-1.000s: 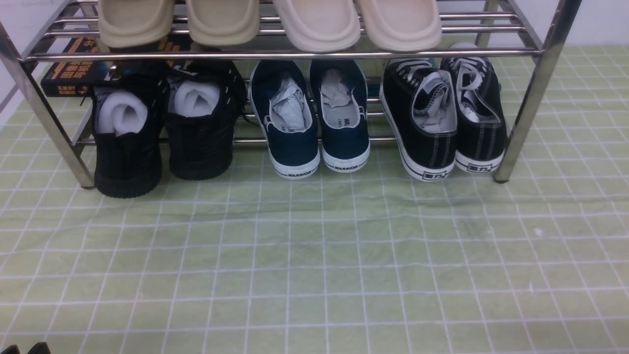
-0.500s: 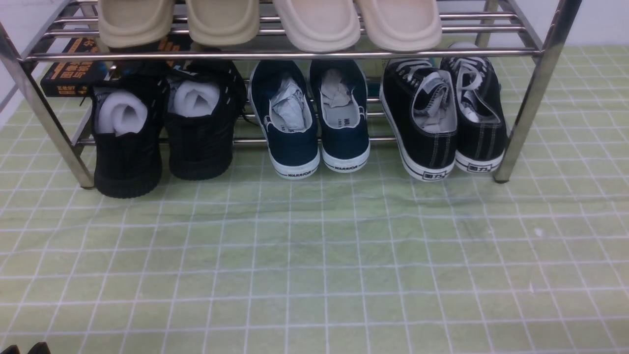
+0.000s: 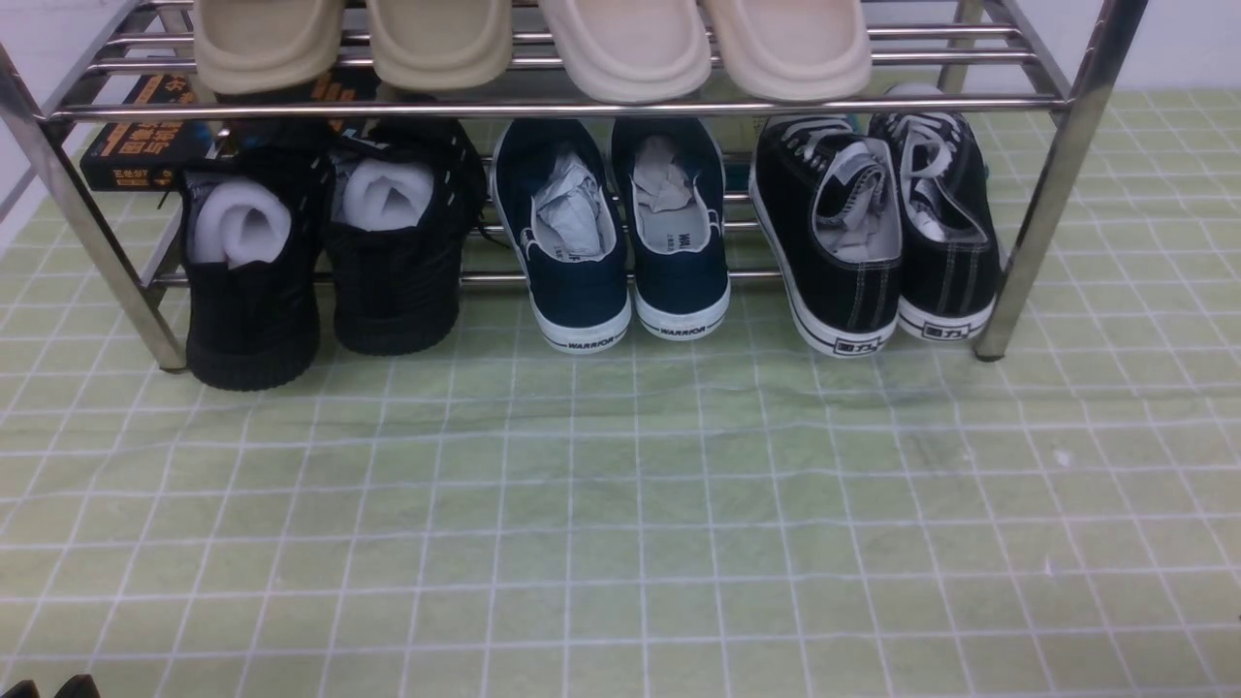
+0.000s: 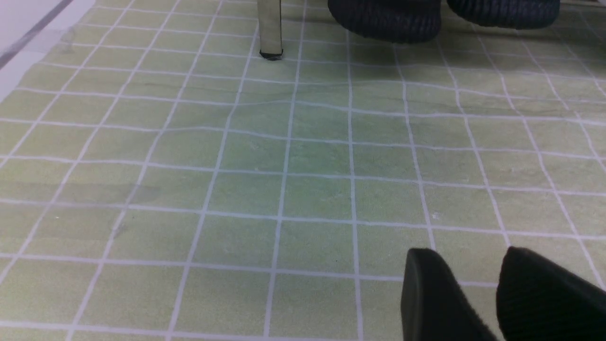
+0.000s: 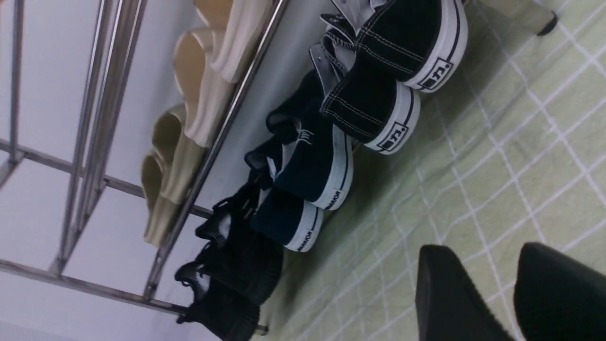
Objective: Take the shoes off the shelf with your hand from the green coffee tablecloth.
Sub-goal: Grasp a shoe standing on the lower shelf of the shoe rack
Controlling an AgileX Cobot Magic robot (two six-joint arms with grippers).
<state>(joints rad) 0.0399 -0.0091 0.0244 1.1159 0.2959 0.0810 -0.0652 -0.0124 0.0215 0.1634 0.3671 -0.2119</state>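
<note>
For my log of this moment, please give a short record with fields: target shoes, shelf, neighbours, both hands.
target: navy blue canvas slip-on shoes with white soles, middle pair, lower tier, untouched
shelf: chrome tube shoe rack, standing on pale green grid cloth
left neighbour: black knit shoes
right neighbour: black lace-up sneakers
upper tier: beige slippers
left hand: open, empty, near the cloth
right hand: open, empty, facing the shelf

Soft even light, glare on the shelf (shadows faint).
</note>
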